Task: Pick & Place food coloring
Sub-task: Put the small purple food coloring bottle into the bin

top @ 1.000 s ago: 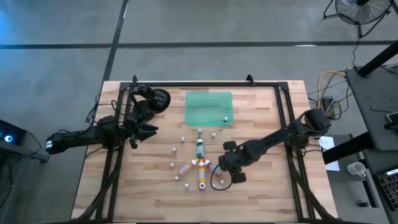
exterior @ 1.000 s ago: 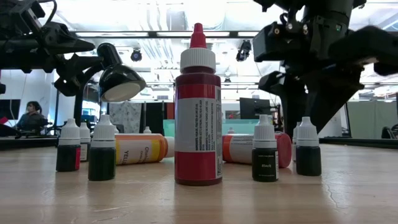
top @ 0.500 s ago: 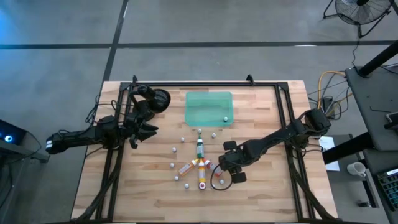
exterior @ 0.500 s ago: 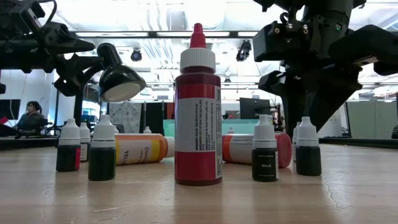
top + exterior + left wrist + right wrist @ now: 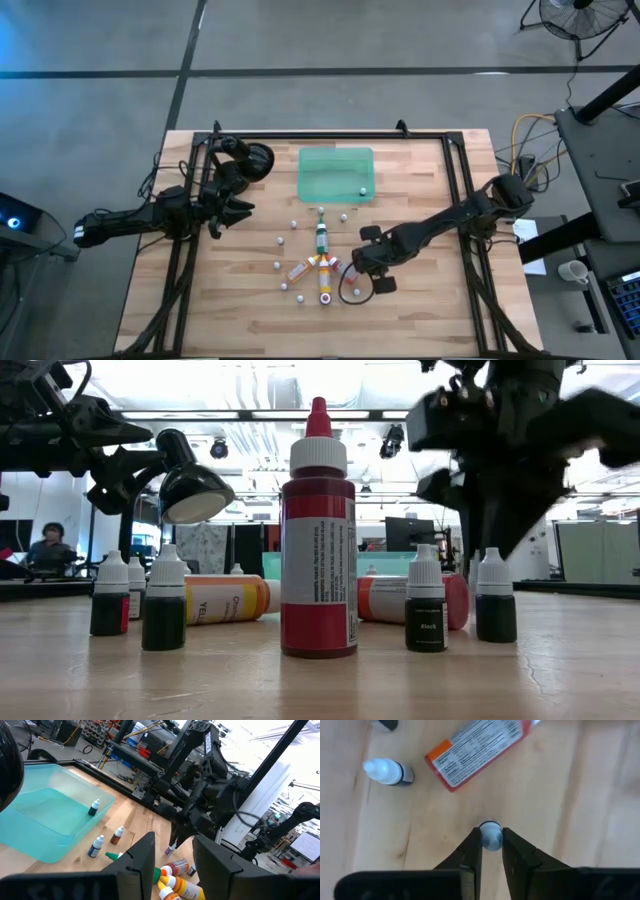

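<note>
1. Pale wooden planks made up your table (image 5: 430,200), with a black frame round its edge and grey floor beyond it.

2. By my judgement you were early in the job: one small dark dropper bottle (image 5: 361,187) lay in the flat translucent green tray (image 5: 336,165), on the far side of your right gripper (image 5: 491,845), and the rest of the food colouring was out on the wood.

3. Your right gripper was pinched on the white cap of a small bottle (image 5: 491,835). From the wrist view I could not tell whether that bottle had left the wood.

4. Beside that gripper, toward the table's middle, lay the cluster: one slim green bottle (image 5: 321,237) nearest the tray, and three orange, yellow and red bottles (image 5: 325,278) fanned out.

5. In the low view one tall red bottle (image 5: 318,530) stood upright, with an orange-yellow one (image 5: 225,599) lying behind it.

6. I counted about eight small white-capped dropper bottles (image 5: 282,241) dotted round the cluster from above; the low view showed five or six with dark bodies, so take the count as rough.

7. Your left gripper (image 5: 172,855) waited well apart on the other side of the table, near a black desk lamp (image 5: 255,160), fingers spread and holding nothing.
</note>
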